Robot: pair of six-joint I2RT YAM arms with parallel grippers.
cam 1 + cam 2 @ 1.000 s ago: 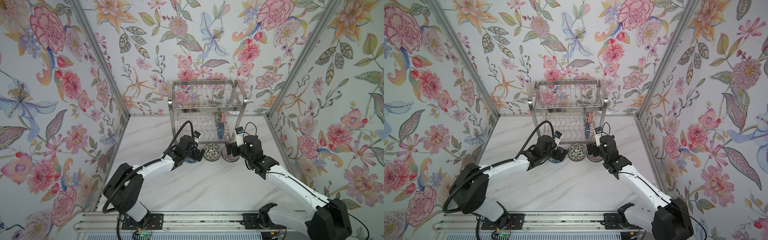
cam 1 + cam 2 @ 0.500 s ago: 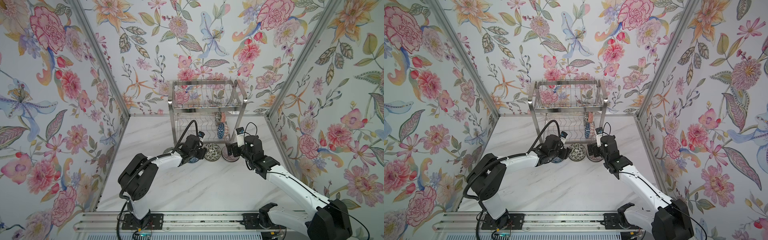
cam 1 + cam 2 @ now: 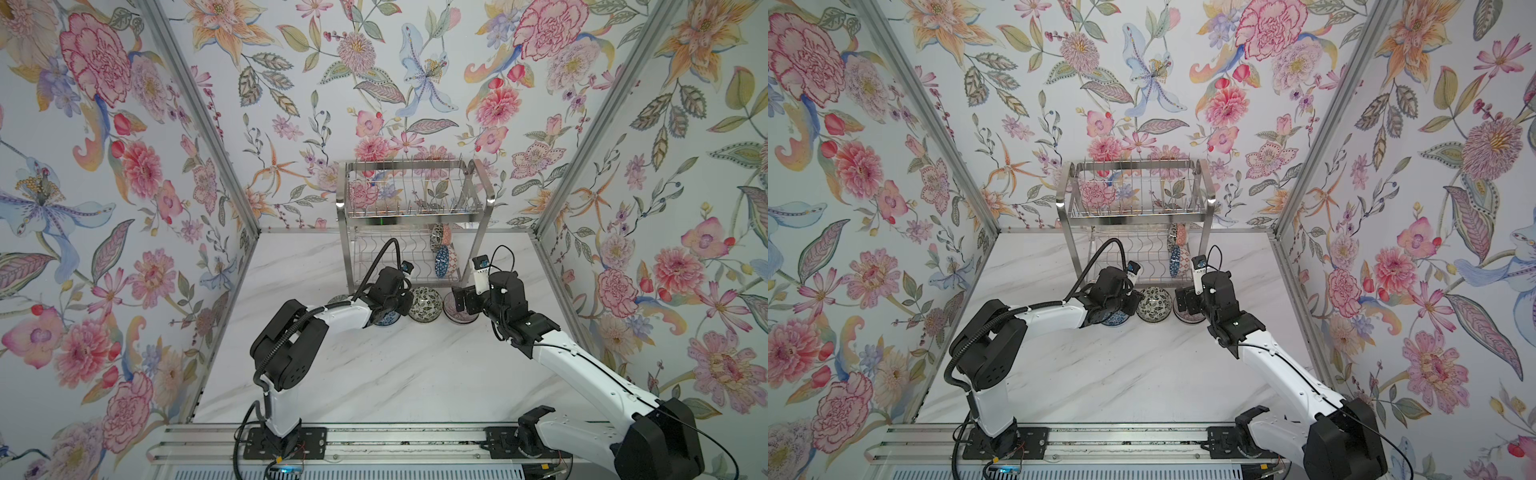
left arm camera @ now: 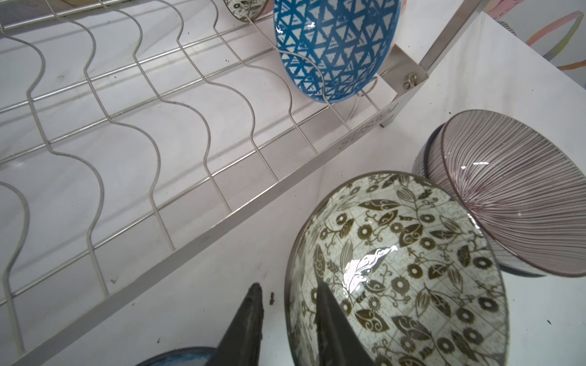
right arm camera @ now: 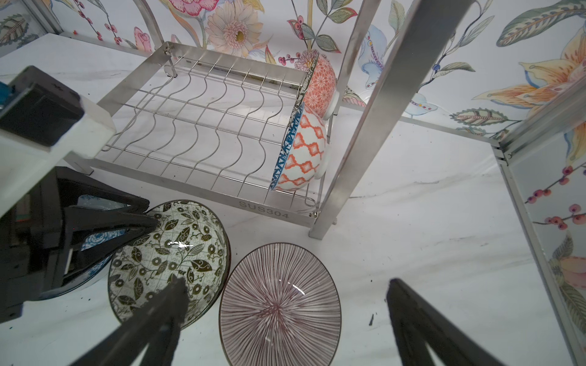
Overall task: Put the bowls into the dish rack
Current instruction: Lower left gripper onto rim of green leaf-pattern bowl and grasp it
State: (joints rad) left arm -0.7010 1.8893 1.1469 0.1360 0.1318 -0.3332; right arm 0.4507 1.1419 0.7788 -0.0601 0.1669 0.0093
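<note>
The black-and-cream leaf bowl [image 4: 396, 269] [image 5: 171, 250] [image 3: 424, 304] rests on the marble table in front of the dish rack [image 3: 415, 208] [image 4: 222, 221]. My left gripper [image 4: 287, 286] [image 3: 409, 301] straddles its rim, one finger inside and one outside, jaws narrow with a small gap still showing. The purple striped bowl [image 5: 279, 307] [image 4: 507, 190] lies beside it, stacked on another bowl. My right gripper [image 5: 282, 283] [image 3: 459, 299] hangs open above it. A blue bowl [image 3: 386, 320] [image 5: 95, 237] sits under the left wrist. A blue-triangle bowl [image 4: 336, 47] and one other stand on the rack's lower tier.
The rack's right leg [image 5: 380, 126] rises close beside the right gripper. The lower tier's wavy wires [image 4: 126, 126] left of the standing bowls hold nothing. Floral walls [image 3: 124, 208] close in both sides and the back.
The left arm has swung right to the leaf bowl and its jaws have narrowed from wide open round the rim. The right arm has stayed still.
</note>
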